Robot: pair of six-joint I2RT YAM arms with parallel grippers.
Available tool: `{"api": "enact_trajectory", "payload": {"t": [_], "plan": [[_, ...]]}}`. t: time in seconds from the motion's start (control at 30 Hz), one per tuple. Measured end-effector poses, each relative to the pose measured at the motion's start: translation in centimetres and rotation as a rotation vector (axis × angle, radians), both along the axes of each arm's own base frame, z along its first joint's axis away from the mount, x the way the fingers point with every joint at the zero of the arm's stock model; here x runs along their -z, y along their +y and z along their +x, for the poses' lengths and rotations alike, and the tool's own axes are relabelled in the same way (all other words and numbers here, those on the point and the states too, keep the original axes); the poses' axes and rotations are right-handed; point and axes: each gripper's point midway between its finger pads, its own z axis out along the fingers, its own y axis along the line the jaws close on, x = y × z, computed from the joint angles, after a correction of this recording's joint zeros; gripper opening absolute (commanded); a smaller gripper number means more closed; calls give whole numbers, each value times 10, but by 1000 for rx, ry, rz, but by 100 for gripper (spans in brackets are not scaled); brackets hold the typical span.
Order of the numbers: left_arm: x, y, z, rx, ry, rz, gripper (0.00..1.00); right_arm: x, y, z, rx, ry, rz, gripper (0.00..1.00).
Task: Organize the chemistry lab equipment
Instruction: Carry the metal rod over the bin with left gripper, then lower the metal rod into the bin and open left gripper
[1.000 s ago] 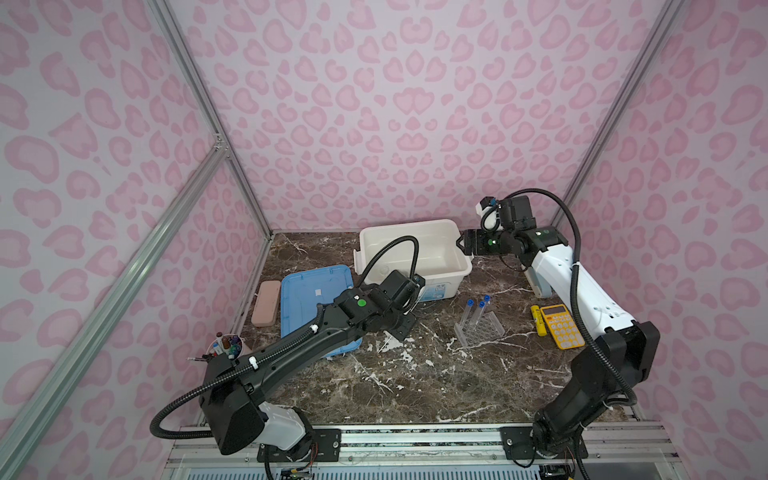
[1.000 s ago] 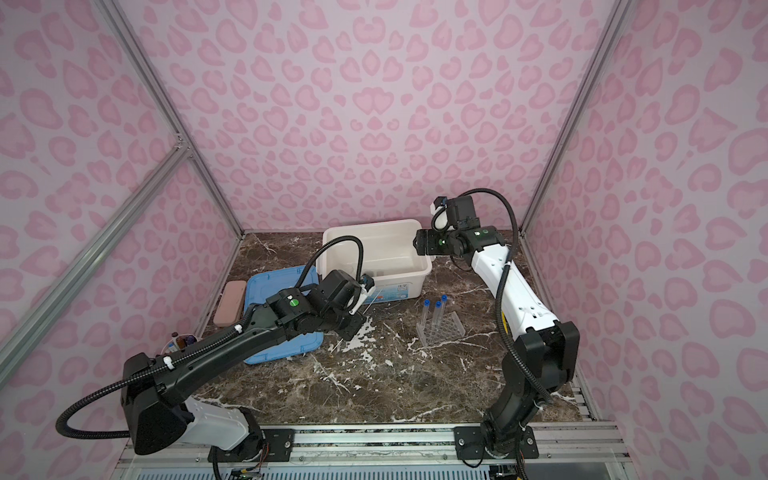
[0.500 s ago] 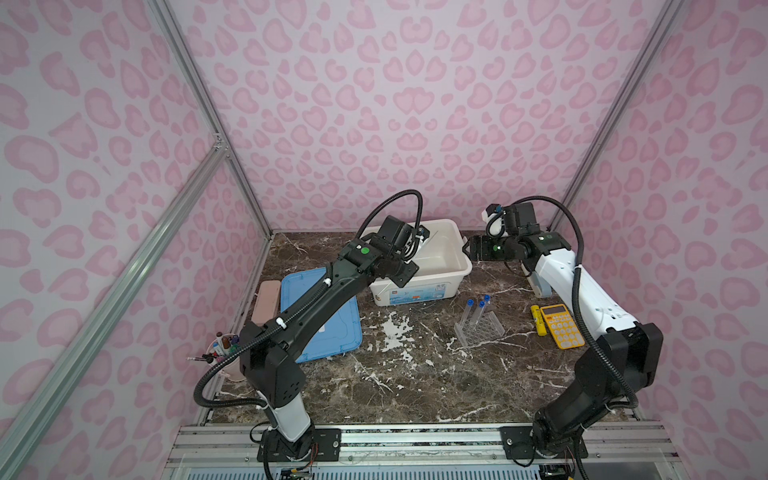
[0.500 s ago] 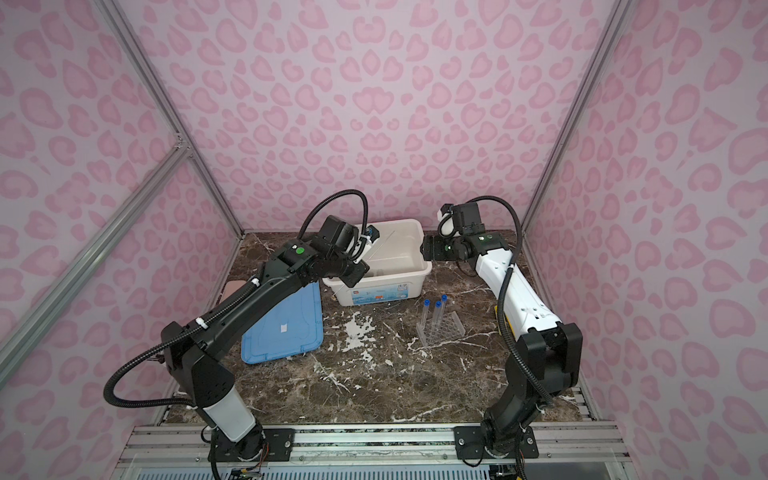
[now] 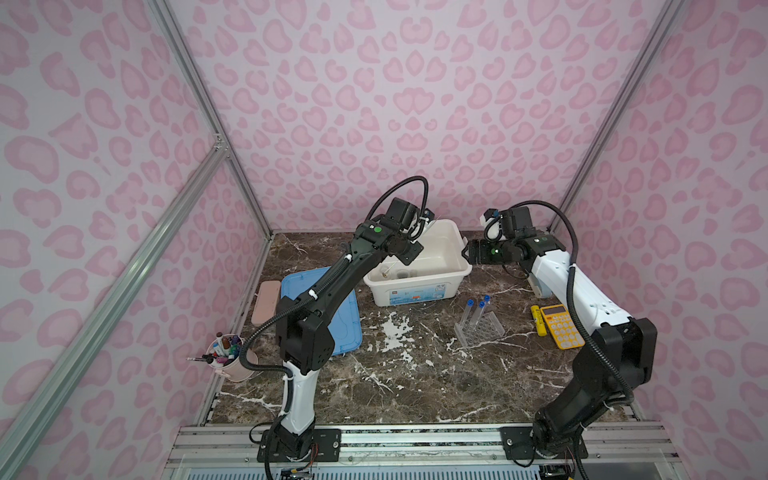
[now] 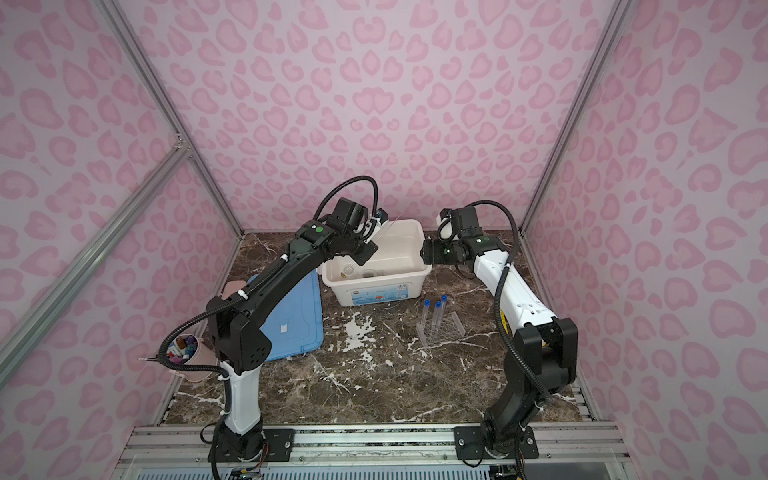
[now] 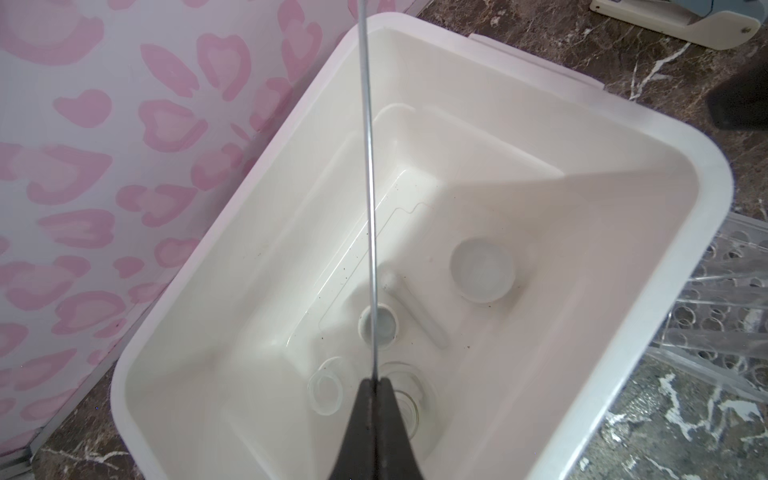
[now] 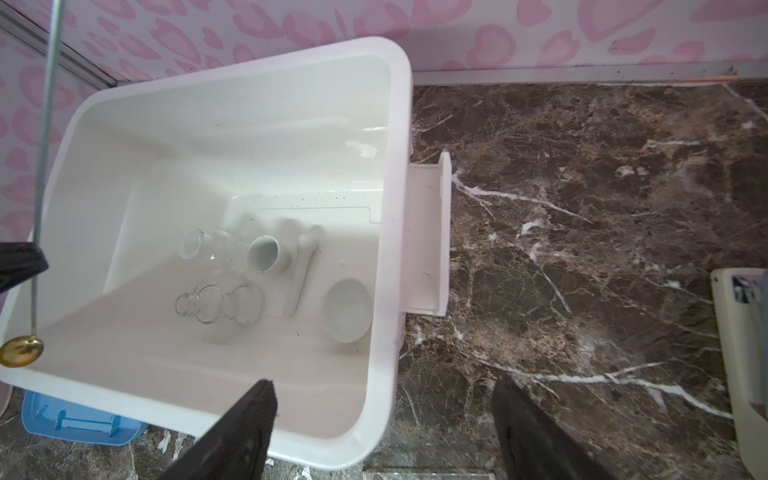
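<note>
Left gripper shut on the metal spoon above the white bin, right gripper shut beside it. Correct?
No: the right gripper is open, jaws wide apart in the right wrist view. The left gripper is shut on the metal spoon above the white bin.

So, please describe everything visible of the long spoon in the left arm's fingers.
The spoon is a long, thin, straight silvery rod, seemingly metal, ending in a small round brass-coloured bowl. The left gripper's black fingers are shut on the rod. It slants over the white bin, bowl end down; whether the bowl touches the bin is unclear.
</note>
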Motion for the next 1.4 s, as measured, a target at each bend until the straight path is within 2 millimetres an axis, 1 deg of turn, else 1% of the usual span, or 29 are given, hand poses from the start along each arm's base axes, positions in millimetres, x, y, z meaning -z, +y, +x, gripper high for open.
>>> {"api": "enact_trajectory", "payload": {"t": [0.07, 0.3, 0.47, 0.6, 0.83, 1.07, 1.27, 1.4], "plan": [[5, -3, 5, 10, -2, 6, 3, 5, 1, 0, -2, 10, 1, 82], [38, -11, 19, 42, 28, 38, 3, 17, 5, 2, -10, 40, 20, 78], [58, -19, 32, 53, 40, 38, 3, 21, 9, 2, -23, 47, 35, 74], [74, -24, 38, 63, 52, 49, 3, 22, 10, 2, -23, 47, 45, 71], [95, -28, 42, 73, 73, 66, 3, 24, 12, 2, -28, 48, 50, 70], [120, -29, 44, 77, 109, 88, 3, 25, 12, 1, -28, 52, 49, 70], [135, -29, 46, 75, 127, 98, 3, 26, 12, 1, -29, 54, 49, 70], [140, -29, 46, 72, 135, 100, 3, 26, 13, 0, -28, 56, 51, 70]]}}
